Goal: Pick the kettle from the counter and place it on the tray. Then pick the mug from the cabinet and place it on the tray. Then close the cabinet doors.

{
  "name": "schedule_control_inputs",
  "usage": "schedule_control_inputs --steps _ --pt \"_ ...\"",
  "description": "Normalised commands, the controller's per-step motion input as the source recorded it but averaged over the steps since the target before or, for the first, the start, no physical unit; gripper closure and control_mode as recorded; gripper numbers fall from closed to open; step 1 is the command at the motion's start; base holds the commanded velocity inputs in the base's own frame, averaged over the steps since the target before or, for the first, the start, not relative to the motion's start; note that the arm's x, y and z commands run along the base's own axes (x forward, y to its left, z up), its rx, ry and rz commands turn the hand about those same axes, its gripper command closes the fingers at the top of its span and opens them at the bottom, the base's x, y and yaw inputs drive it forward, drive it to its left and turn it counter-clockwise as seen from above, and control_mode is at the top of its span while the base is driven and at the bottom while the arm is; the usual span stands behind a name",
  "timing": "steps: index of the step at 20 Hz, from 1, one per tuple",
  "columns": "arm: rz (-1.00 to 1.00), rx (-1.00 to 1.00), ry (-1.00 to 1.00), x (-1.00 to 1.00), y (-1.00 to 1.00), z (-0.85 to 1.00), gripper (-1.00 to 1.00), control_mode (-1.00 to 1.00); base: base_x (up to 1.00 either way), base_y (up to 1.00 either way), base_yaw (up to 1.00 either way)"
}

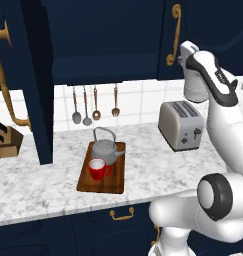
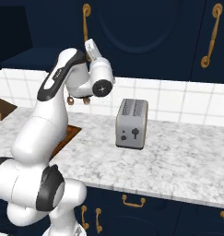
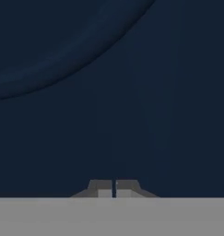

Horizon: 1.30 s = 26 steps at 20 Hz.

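Remaining task item: cabinet doors. Left door (image 1: 28,80) stands swung wide open, left of the toaster (image 1: 181,125); right door (image 1: 165,30), above the toaster, appears shut or nearly so. Doors judged stiff, hinged, light to swing; best pushed on the flat panel away from the hinge, or hooked by the brass handle (image 1: 4,80). Kettle (image 1: 105,149) and mug (image 1: 98,169) sit on tray (image 1: 113,182), left of toaster. Gripper (image 3: 114,190) faces a navy panel, jaws closed together, holding nothing.

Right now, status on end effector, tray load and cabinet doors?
End effector shut, empty, facing right cabinet door. Kettle and mug on tray. Left door stands open. Nothing in the way.
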Motion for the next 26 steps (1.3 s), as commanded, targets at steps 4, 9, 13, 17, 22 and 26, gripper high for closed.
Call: schedule_control_inputs --steps 4,9,13,17,22,26 --pt "-0.03 0.11 0.02 0.94 0.12 0.00 1.00 -1.00 0.00 0.00 0.00" --pt "-0.04 0.12 0.07 1.00 0.00 0.00 1.00 -1.00 0.00 0.00 0.00" --pt "-0.07 0.10 0.17 1.00 0.00 0.00 1.00 -1.00 0.00 0.00 0.00" --pt "-0.04 0.13 0.15 1.00 0.00 0.00 1.00 -1.00 0.00 0.00 0.00" --pt "0.00 0.14 0.13 1.00 -0.06 -0.10 1.00 -1.00 0.00 0.00 0.00" --pt "0.00 0.12 0.15 0.93 -0.05 -0.17 1.00 -1.00 0.00 0.00 0.00"
